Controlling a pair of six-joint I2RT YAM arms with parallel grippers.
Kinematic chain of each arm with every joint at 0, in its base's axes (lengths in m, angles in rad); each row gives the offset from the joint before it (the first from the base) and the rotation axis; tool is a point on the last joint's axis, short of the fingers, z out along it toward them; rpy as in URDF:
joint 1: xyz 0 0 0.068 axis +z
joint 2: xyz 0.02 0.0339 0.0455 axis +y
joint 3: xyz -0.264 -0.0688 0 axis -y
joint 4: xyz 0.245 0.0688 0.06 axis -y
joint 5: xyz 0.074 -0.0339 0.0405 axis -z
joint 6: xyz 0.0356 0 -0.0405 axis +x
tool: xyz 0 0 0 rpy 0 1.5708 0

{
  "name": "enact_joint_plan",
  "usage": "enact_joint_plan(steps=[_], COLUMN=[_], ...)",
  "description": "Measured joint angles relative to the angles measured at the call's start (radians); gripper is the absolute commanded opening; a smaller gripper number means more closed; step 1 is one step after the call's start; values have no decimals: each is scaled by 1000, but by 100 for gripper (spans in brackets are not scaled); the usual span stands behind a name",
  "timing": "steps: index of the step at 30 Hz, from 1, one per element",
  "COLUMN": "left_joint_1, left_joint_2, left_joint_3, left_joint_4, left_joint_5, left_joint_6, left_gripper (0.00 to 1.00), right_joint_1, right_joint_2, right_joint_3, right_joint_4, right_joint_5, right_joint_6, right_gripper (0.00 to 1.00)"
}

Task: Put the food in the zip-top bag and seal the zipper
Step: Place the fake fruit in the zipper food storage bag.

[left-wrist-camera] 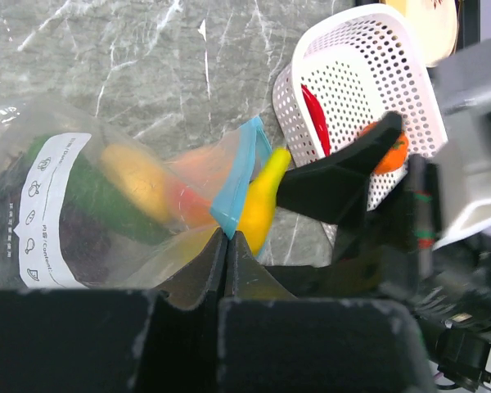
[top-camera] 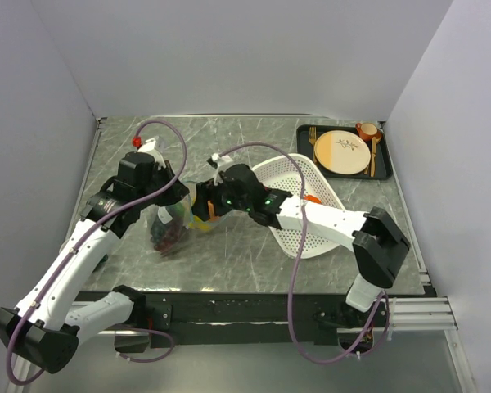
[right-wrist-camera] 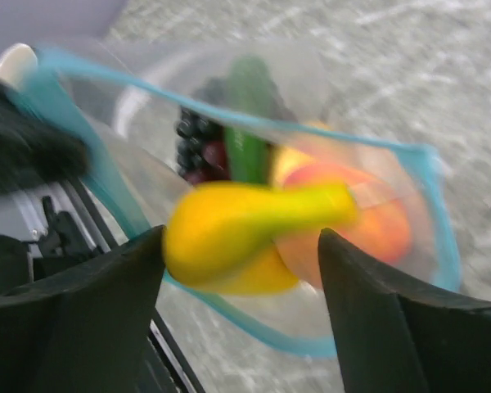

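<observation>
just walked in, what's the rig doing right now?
Bagging toy food. The left gripper is shut on the zip-top bag at its mouth edge, holding it up. The right gripper, jaws apart, has the banana between them at the mouth. The grapes, green piece and peach are inside. The red chili and orange tomato lie in the white basket. The zipper is unsealed.

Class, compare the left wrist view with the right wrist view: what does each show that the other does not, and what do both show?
Only the left wrist view: the white basket holding a red chili and an orange tomato, the bag's white label, and the left tool pinched shut on the zip-top bag. Only the right wrist view: both fingers of the right tool, spread either side of the banana. Both: banana at the bag's mouth, teal zipper, green piece.
</observation>
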Motion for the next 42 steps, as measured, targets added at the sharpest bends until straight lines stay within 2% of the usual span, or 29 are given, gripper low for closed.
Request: enact_joint_plan(steps=[2, 4, 7, 10, 13, 14, 17, 20, 24, 25, 27, 28, 29, 31, 33, 34, 42], left_joint_1=[0, 0, 0, 0, 0, 0, 0, 0, 0, 0, 0, 0, 0, 0, 0, 0, 0], left_joint_2=[0, -1, -1, -1, -1, -1, -1, -1, -3, -3, -2, -1, 0, 6, 10, 11, 11], left_joint_3=[0, 0, 0, 0, 0, 0, 0, 0, 0, 0, 0, 0, 0, 0, 0, 0, 0], left_joint_4=[0, 1, 1, 2, 3, 3, 3, 3, 2, 2, 3, 3, 5, 6, 8, 8, 7], left_joint_5=[-5, -6, -6, -5, -5, -5, -6, -10, -13, -13, -12, -12, -12, -11, -11, -12, -12], left_joint_6=[0, 0, 0, 0, 0, 0, 0, 0, 0, 0, 0, 0, 0, 0, 0, 0, 0], left_gripper=[1, 1, 1, 1, 1, 1, 1, 2, 1, 1, 1, 1, 1, 1, 1, 1, 1], right_joint_1=[-22, -48, -110, -157, -174, -173, -169, -164, -161, -161, -160, -160, -160, -160, -160, -160, -158], right_joint_2=[-45, -93, -200, -244, -227, -212, -138, -78, -88, -93, -106, -113, -117, -117, -118, -119, -192], right_joint_3=[-42, -78, -151, -162, -138, -127, -81, -51, -84, -84, -83, -82, -77, -58, -40, -36, -59], right_joint_4=[-10, -16, 0, 13, 18, 17, -14, -53, -97, -113, -131, -141, -156, -178, -196, -200, -187], right_joint_5=[0, 8, 18, 0, -49, -70, -124, -130, -106, -100, -94, -93, -94, -105, -115, -123, -154], right_joint_6=[-2, -1, 11, 19, 22, 28, 61, 100, 130, 131, 127, 124, 120, 117, 114, 111, 108], right_gripper=[86, 91, 88, 82, 75, 70, 66, 75, 77, 74, 56, 36, 28, 14, 7, 0, 0])
